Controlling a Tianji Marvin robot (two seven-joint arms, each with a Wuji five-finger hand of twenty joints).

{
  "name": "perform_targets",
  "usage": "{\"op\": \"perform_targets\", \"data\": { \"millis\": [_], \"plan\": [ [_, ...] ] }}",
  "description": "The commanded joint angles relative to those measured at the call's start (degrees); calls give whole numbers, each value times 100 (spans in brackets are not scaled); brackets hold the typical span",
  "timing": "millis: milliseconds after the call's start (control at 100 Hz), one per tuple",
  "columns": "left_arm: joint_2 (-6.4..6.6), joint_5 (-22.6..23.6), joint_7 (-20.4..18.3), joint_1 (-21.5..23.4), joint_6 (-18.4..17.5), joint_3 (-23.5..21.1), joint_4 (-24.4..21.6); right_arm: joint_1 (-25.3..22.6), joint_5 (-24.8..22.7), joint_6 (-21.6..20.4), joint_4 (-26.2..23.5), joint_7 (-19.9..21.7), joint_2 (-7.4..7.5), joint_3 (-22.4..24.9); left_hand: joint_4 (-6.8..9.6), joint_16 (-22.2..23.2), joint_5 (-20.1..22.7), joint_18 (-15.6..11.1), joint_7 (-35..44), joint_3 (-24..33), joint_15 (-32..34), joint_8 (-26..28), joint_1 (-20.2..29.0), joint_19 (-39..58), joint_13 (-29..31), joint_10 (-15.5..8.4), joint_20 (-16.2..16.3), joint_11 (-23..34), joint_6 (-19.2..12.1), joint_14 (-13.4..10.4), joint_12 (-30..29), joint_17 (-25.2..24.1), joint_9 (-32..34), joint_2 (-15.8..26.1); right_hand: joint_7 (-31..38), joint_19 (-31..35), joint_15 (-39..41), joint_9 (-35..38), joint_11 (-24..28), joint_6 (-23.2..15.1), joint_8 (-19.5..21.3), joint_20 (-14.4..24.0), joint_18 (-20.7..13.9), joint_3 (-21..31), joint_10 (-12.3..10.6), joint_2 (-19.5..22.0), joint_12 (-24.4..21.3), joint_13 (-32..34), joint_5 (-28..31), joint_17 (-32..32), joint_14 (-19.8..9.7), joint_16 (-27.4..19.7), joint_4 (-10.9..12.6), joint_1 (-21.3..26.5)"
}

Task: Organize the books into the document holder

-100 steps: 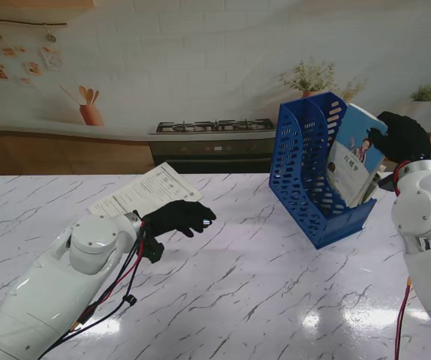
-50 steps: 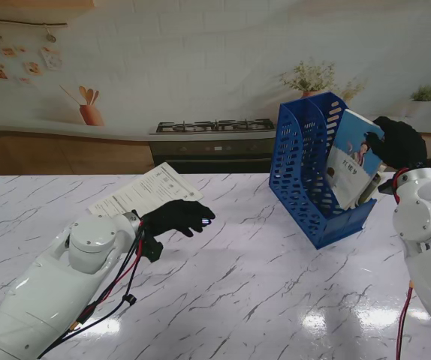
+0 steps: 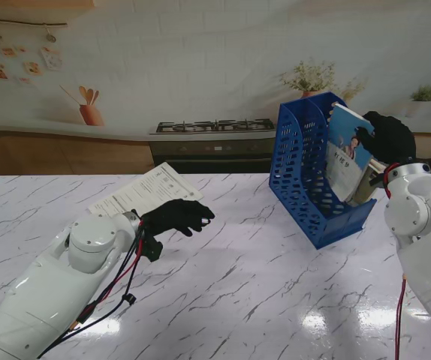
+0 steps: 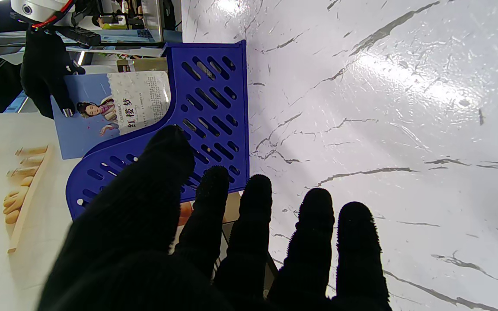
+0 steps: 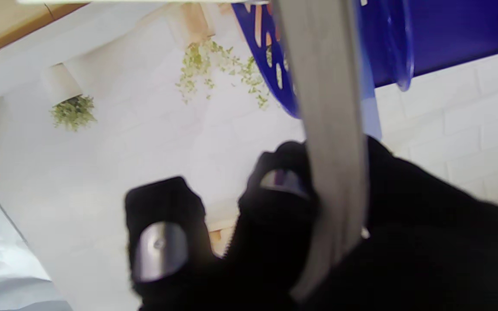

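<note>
Nearest to us, our left hand (image 3: 178, 216) is hovering just over the bench (image 3: 260, 292), fingers (image 4: 253, 203) spread apart and holding nothing. It's pointing toward the holder but sitting well apart from it, so it isn't the arm for this move. A printed sheet (image 3: 146, 190) is lying flat on the bench just beyond that hand.

Farther out on our right, the blue document holder (image 3: 302, 169) is standing on the bench, tipped back a little, open side facing right toward our right arm.

Our right hand (image 3: 388, 139) is clamping the book (image 3: 348, 154) by its outer edge; the right wrist view is showing the fingers (image 5: 275, 203) pinching across the page block.

- Book's lower part is already sitting inside the holder, leaning against the perforated wall.
- Long axis is running near upright, tilted so the top leans right, toward the hand.
- Cover with the printed figure is facing us.
- Top corner is sticking out past the holder's rim.

Key relation, as we're reading it: the slot lies left of and lower than the fingers, so the book needs pushing left and down along its long axis, then releasing. Risk: the holder tipping or sliding under that push.
</note>
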Motion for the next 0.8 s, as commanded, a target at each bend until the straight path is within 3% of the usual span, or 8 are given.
{"op": "perform_targets", "data": {
  "millis": [0, 270, 790],
  "plan": [
    [-22, -37, -65, 5, -116, 7, 40, 41, -134, -182, 157, -114, -7, -70, 164, 79, 47, -68, 83, 84, 108, 97, -8, -94, 115, -146, -35, 108, -170, -96, 64, -42, 100, -12, 3307, 232, -29, -198, 138, -2829, 445, 106, -1980, 790, -856, 988, 102, 53, 382, 140, -616, 79, 236, 1389],
    [-21, -25, -78, -20, -105, 33, 59, 218, -458, -492, 466, -534, 29, -143, 165, 81, 58, -69, 91, 85, 114, 97, -6, -96, 123, -147, -36, 113, -179, -99, 66, -46, 111, -9, 3404, 56, -81, -266, 134, -2909, 457, 113, -1963, 721, -941, 1023, 163, -29, 347, 108, -663, 85, 201, 1424],
    [-32, -44, -100, -93, -103, 98, 147, 286, -637, -447, 439, -493, 79, -35, 168, 80, 58, -92, 94, 64, 114, 93, 6, -100, 121, -150, -39, 106, -170, -94, 63, -49, 98, 17, 3389, -97, -154, -226, 69, -2945, 408, 193, -1921, 739, -964, 1026, 137, -38, 372, 85, -601, 71, 206, 1416]
  ]
}}
